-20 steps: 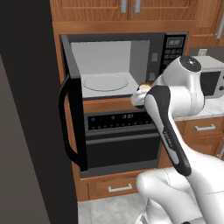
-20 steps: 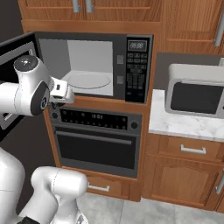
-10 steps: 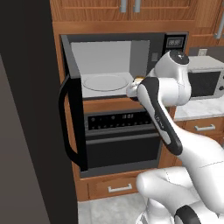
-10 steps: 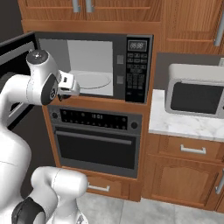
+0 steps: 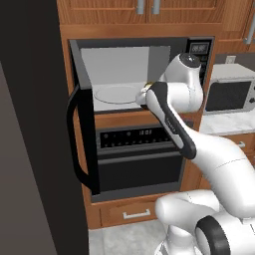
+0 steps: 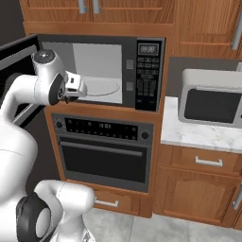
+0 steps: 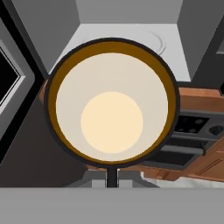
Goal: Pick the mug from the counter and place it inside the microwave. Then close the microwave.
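— Where is the small black cylindrical mug with the cream-coloured inside [image 7: 112, 101] right now?

— I have it clamped in the pincer [image 7: 112, 178], jaws drawn narrow on its handle. Looking down into it from the hand camera, its round mouth sits just short of the large black microwave with the grey interior [image 6: 101, 71].

— And which way does the cavity lie from the pincer?

— Straight ahead. The round grey turntable [image 5: 117, 93] is beyond the mug, deeper in, with the cavity's front lip just under it. The mug's axis runs along the pincer, upright.

— Anything in the way?

— The dark glass microwave door [image 5: 84, 132] stands swung out to my left, clear of the path. I judge a short push inward comes next.
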Robot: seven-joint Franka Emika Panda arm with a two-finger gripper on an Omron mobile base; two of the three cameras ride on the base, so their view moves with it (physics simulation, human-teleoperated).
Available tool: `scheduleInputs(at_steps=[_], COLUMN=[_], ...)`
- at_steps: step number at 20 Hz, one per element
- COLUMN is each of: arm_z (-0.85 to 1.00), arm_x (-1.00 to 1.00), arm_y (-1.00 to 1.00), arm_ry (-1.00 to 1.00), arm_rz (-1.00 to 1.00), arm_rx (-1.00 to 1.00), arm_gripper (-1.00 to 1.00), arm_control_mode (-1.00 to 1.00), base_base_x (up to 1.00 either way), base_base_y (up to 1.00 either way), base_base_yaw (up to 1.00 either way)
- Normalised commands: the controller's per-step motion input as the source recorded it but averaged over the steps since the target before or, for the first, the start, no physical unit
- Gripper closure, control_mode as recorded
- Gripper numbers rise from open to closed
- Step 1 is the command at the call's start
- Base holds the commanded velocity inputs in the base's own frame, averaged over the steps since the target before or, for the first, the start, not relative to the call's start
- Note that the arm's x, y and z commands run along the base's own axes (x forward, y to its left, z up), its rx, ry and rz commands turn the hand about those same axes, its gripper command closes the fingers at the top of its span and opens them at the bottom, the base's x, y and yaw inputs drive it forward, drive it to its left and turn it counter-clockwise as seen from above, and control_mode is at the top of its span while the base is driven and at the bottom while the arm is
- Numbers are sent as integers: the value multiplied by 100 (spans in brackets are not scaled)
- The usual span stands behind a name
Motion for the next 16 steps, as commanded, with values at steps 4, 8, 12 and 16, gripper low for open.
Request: scheduleInputs(at_steps=[4,8,12,16], arm_z=[-4,-15,-25,-6], arm_x=[41,33,30,35], arm_y=[11,8,8,12], arm_ry=[0,0,0,0], arm_rz=[0,0,0,0], arm_rx=[-1,0,0,-1], arm_gripper=[100,100,100,100], arm_control_mode=[-100,-100,-100,-100], base_base_x=[0,0,0,0], base_base_y=[0,0,0,0], base_base_yaw=[0,0,0,0])
